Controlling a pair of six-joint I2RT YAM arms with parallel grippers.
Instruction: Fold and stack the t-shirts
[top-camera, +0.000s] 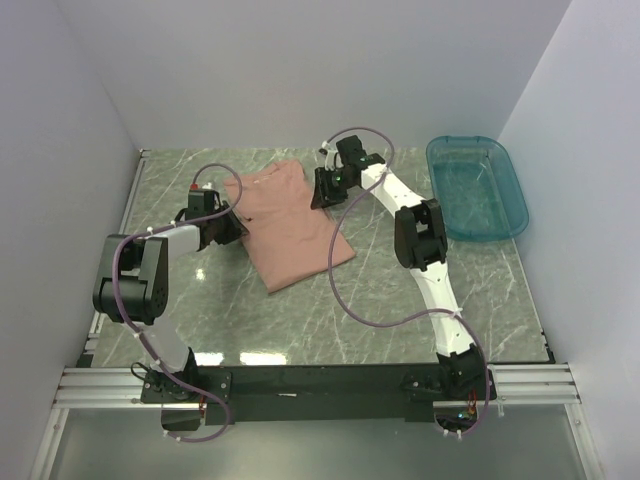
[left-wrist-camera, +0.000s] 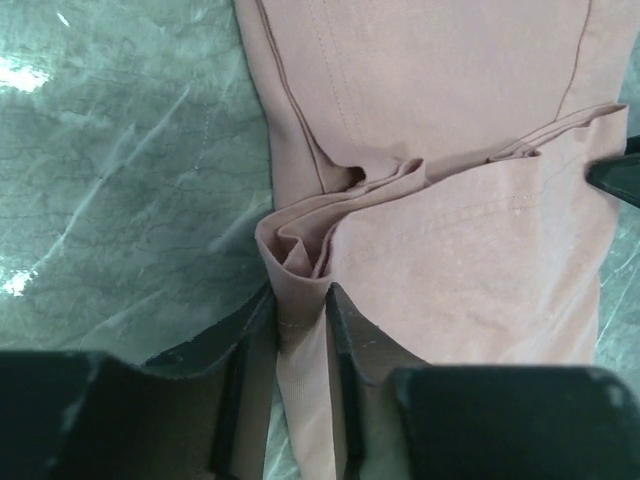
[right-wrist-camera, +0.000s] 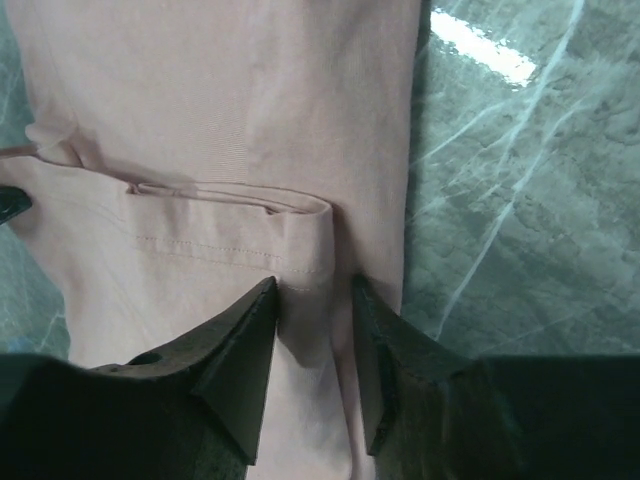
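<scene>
Pink t-shirt (top-camera: 295, 225) between left gripper (top-camera: 232, 222) and right gripper (top-camera: 322, 190) (teal bin (top-camera: 478, 187) alongside)

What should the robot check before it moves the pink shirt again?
1. Cloth inside left gripper: ok, a bunched fold is pinched there.
2. Cloth inside right gripper: ok, the shirt's edge sits between the fingers.
3. Right gripper squeezing tight: not ok, it is still closing.
4. t-shirt lying smooth on the table: not ok, it is crumpled at the left gripper.
5. Blue bin away from both arms: ok.
</scene>
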